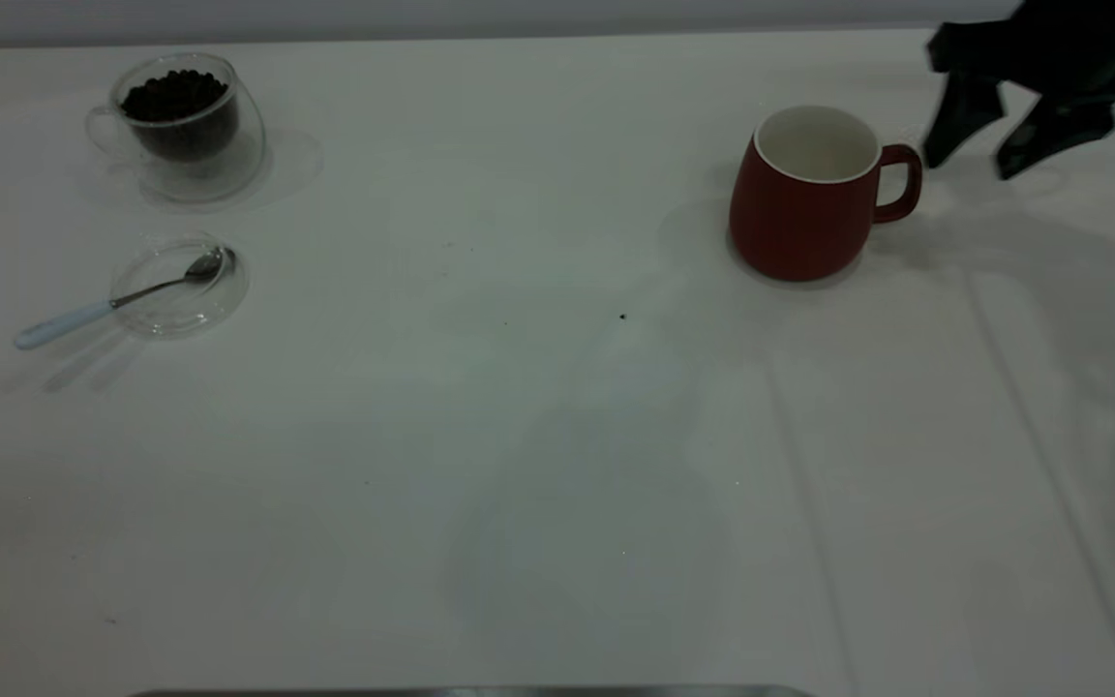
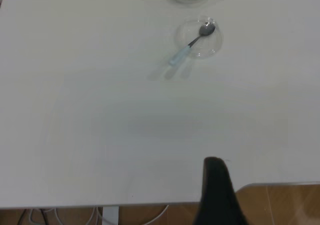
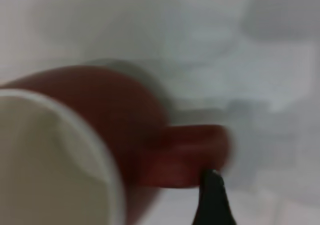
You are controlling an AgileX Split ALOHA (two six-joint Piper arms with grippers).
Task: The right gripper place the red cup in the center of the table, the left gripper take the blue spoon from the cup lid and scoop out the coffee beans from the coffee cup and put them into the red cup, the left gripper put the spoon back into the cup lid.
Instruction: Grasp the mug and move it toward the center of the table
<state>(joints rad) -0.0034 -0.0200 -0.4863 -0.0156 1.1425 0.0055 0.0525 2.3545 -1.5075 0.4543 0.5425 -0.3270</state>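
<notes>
The red cup (image 1: 799,218) stands upright and empty at the right rear of the table (image 1: 519,436), handle to the right. My right gripper (image 1: 971,166) hovers open just right of the handle, not touching it; the right wrist view shows the cup (image 3: 75,150) close up, with the handle (image 3: 192,152) beside one fingertip (image 3: 212,190). The coffee cup (image 1: 185,131), filled with coffee beans (image 1: 173,95), stands at the left rear. In front of it the blue spoon (image 1: 122,300) lies with its bowl in the cup lid (image 1: 228,290). My left gripper (image 2: 216,195) is at the table's front edge.
A few tiny dark specks (image 1: 622,316) lie on the table near the middle. The left wrist view shows the spoon (image 2: 192,44) in the lid (image 2: 217,42) far off, and the table's edge with wooden floor (image 2: 280,205) beyond it.
</notes>
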